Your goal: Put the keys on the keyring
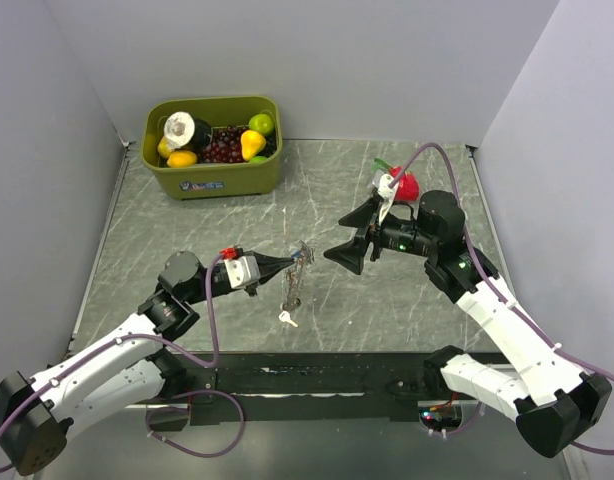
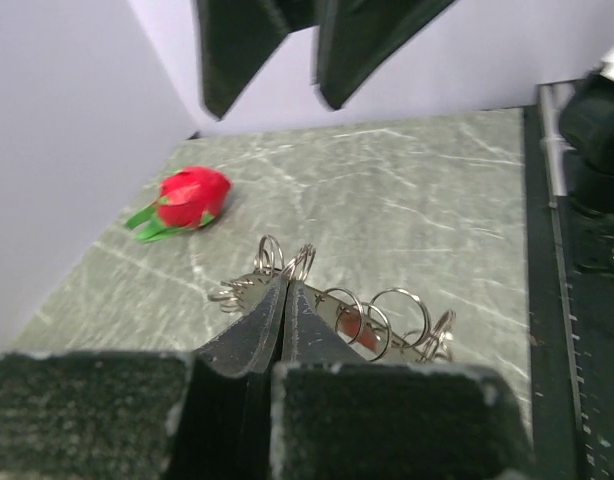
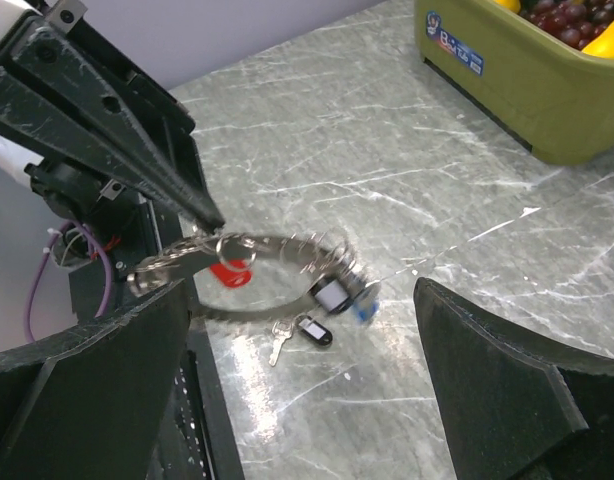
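My left gripper (image 1: 295, 258) is shut on a metal keyring (image 1: 303, 254) strung with small wire rings, and holds it above the table. The left wrist view shows the closed fingertips (image 2: 284, 283) pinching the keyring (image 2: 387, 320). In the right wrist view, keys with a red head (image 3: 227, 272), a black head (image 3: 332, 295) and a blue head (image 3: 365, 312) hang from the keyring (image 3: 267, 245). A pale silvery key (image 3: 277, 343) with a black tag (image 3: 315, 331) lies on the table below; it also shows in the top view (image 1: 287, 318). My right gripper (image 1: 345, 238) is open and empty, just right of the keyring.
A green bin (image 1: 212, 175) of toy fruit stands at the back left. A red toy fruit (image 1: 405, 185) lies behind the right arm, also in the left wrist view (image 2: 187, 200). A black strip (image 1: 317, 375) runs along the table's near edge.
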`<state>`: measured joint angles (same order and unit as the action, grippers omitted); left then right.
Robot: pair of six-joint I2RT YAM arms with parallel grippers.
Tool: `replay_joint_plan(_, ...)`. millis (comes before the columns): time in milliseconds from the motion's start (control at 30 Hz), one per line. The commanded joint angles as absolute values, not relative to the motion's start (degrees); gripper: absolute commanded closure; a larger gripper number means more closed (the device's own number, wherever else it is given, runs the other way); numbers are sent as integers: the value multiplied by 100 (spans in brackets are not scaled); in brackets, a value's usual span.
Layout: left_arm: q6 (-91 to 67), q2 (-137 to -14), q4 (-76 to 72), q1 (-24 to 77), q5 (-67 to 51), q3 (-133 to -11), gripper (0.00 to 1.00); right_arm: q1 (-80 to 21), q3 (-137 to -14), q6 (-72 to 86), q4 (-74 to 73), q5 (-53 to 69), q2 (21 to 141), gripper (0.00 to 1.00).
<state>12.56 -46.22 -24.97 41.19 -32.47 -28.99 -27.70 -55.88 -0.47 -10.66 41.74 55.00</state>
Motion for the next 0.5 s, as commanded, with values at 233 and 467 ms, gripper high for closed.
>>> replay_joint_plan(233,432,-4930,-3269,3711,-1942,-2831,99,-2733,-5310,-44,-783,4183,5520,0)
replay_joint_plan(467,-1001,-4668,-3946,2559,-1855,-2216,99,-2803,-4870,-9,-747,4193,5563,0)
